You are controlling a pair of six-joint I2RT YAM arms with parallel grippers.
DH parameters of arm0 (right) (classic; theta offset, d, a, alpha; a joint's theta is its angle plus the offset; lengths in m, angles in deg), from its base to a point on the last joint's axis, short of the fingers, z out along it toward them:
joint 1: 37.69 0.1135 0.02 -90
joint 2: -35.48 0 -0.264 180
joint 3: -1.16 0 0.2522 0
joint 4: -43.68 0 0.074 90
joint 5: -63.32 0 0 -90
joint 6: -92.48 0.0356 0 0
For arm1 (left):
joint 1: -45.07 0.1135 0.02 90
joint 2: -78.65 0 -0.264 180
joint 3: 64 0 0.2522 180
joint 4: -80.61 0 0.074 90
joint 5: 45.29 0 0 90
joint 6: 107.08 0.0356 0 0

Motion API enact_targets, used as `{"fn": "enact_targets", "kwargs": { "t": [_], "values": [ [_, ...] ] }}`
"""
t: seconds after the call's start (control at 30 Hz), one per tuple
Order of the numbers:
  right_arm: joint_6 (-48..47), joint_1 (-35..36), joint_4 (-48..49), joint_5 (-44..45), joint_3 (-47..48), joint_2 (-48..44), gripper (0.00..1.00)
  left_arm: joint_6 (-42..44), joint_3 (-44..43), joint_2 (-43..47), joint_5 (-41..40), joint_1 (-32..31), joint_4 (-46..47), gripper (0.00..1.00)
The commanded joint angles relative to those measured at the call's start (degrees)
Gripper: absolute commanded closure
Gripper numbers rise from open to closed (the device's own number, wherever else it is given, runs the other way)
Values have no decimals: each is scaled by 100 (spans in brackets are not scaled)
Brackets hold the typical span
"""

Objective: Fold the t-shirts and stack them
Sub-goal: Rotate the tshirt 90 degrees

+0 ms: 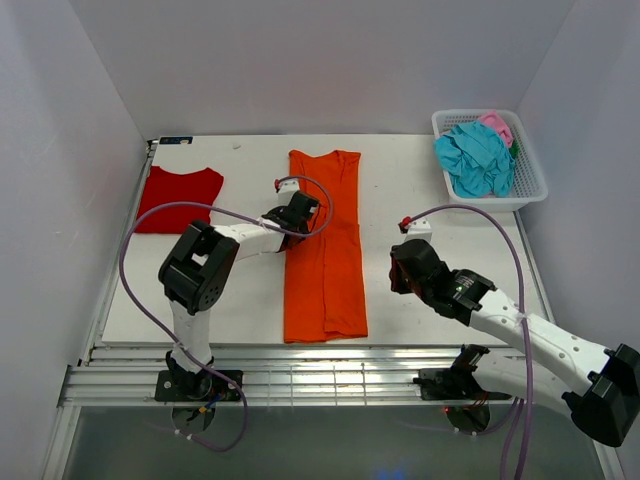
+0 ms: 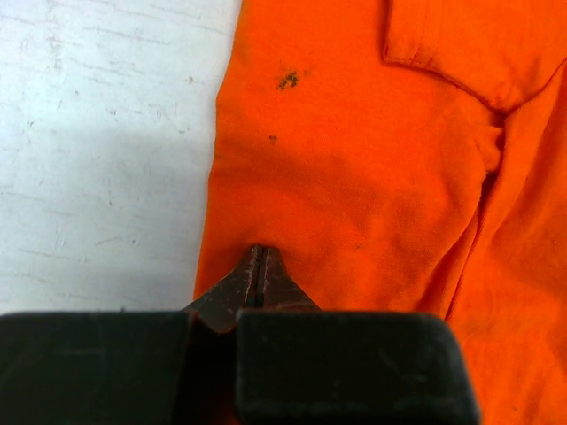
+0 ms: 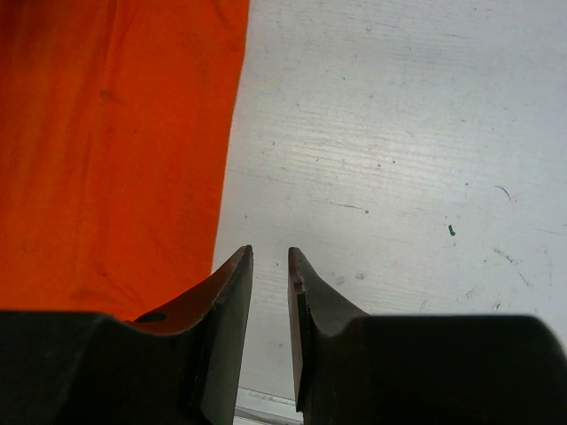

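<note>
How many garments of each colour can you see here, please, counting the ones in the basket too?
Orange cloth t-shirt, spread flat: 1
Deep red cloth t-shirt, folded: 1
Teal crumpled cloth garment, in the white plastic lattice basket: 1
Pink crumpled cloth garment, same basket: 1
Total: 4 visible; the basket's pile may hide more.

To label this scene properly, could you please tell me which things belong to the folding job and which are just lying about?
Job:
orange shirt
red shirt
teal shirt
pink shirt

Lying about:
basket, which holds the teal and pink shirts
</note>
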Motion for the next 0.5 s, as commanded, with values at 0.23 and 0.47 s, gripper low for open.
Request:
{"fn": "enact_targets", "kwargs": {
  "t": [0.23, 0.47],
  "values": [
    [122, 146, 261, -156, -107, 256, 69, 116, 404, 360, 252, 130, 520, 98],
    [367, 498, 446, -560, -607, -280, 66, 337, 1230, 2653, -406, -308, 505, 36]
  ]
}}
